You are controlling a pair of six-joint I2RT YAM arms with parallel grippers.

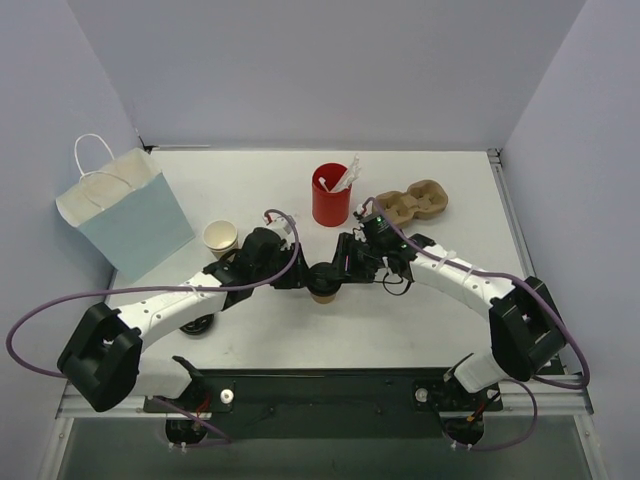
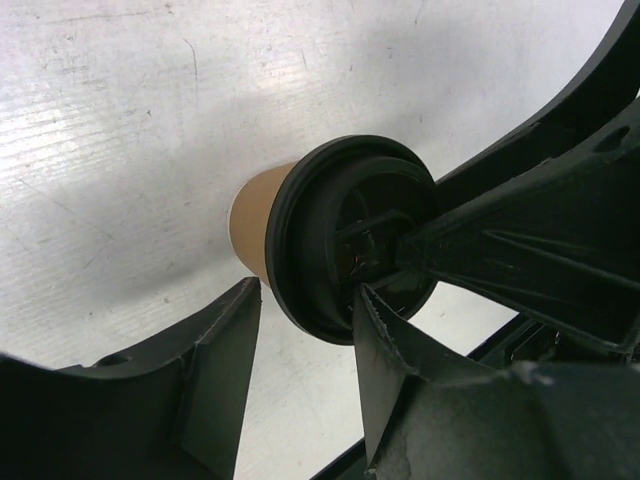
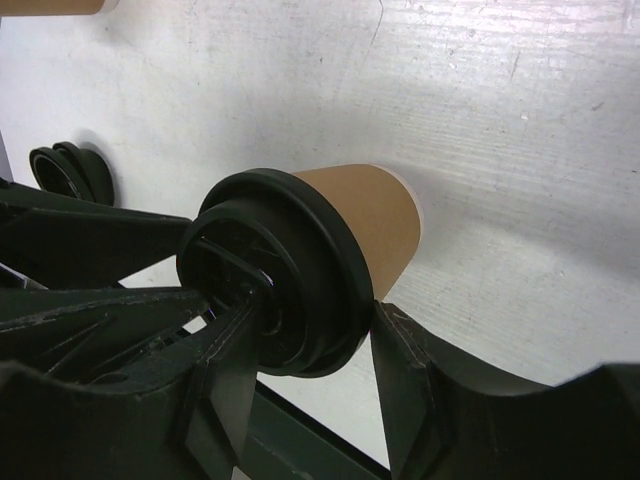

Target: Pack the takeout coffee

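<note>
The takeout coffee (image 1: pixel 322 293), a small kraft cup with a black lid, stands on the white table between both arms. In the right wrist view the takeout coffee (image 3: pixel 365 215) fills the middle. My right gripper (image 3: pixel 315 312) is part open around the lid's edge, one finger on the lid top and one against the rim's outside; it also shows in the top view (image 1: pixel 345 270). In the left wrist view my left gripper (image 2: pixel 308 292) is open at the near edge of the lid (image 2: pixel 330 240), one fingertip over it, the other just apart from the rim. It shows in the top view (image 1: pixel 303 277) left of the cup.
A light blue paper bag (image 1: pixel 125 210) stands at the left. A lidless paper cup (image 1: pixel 221 237) is beside it. A red cup with white stirrers (image 1: pixel 331 195) and a cardboard cup carrier (image 1: pixel 412 203) stand behind the arms. Spare black lids (image 3: pixel 70 172) lie on the table.
</note>
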